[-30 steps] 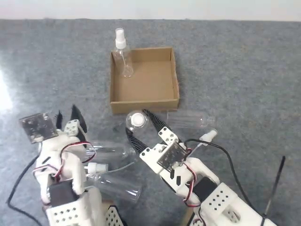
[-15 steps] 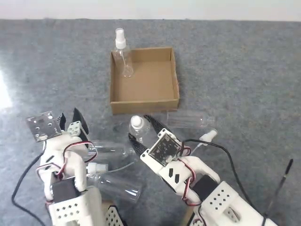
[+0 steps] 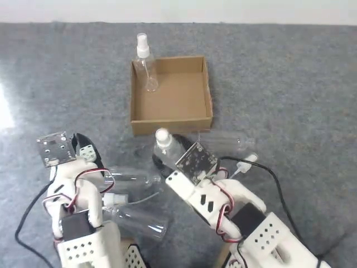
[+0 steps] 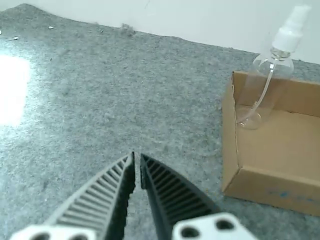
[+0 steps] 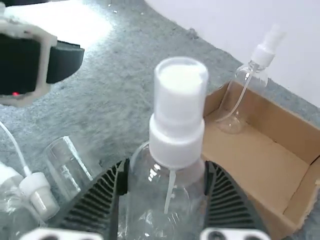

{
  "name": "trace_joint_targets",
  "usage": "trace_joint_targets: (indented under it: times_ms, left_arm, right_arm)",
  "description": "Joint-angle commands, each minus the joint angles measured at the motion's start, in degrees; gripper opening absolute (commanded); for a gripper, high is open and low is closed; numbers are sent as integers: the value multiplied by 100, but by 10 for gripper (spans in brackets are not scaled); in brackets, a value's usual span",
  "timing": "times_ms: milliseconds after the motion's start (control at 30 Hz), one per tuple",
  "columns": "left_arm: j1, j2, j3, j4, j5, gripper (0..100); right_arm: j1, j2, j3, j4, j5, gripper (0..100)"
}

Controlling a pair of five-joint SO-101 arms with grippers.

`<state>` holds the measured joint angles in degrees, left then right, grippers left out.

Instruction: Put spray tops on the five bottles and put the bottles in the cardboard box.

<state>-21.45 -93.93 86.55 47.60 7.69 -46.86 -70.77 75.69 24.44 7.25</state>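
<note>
Holding capped bottle (image 5: 177, 95) upright w/ R gripper (image 5: 165, 172); I see box (image 3: 170, 124) at 12 o'clock, near. L gripper (image 4: 137, 162) closed, empty.

Brown box (image 3: 170, 125); clear bottle (image 5: 162, 200), white top (image 5: 179, 100); grey carpet (image 3: 290, 84).

The desk (image 3: 290, 84) is covered in grey, carpet-like material, and an open cardboard box (image 3: 170, 124) sits flat on it at twelve o'clock. A clear bottle (image 3: 226, 142) lies on its side just off the box's five o'clock corner, with a loose spray top (image 3: 245, 162) near it. At seven o'clock a second bottle (image 3: 131, 178) and a third bottle (image 3: 139, 222) lie on their sides, another spray top (image 3: 114, 199) between them.
</note>
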Motion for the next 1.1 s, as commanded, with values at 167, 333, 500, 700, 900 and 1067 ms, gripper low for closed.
trace_joint_targets:
  times_ms: [167,333,500,700,900,1067]
  left_arm:
    - [9,-79,13,-202,-88,12]
    - [9,-79,22,-211,-97,12]
    - [18,-79,145,-536,-97,12]
    - [18,-79,163,-598,-97,12]
    - [18,-79,163,-598,-97,12]
    - [18,-79,163,-598,-97,12]
  right_arm:
    - [611,-92,-1451,681,-70,90]
    - [602,-92,-1890,725,-70,90]
    - [602,-84,-2004,673,-18,90]
    - [620,505,-2567,690,176,90]
    - [620,1552,-3305,673,149,90]
    - [620,2369,-3842,664,141,90]
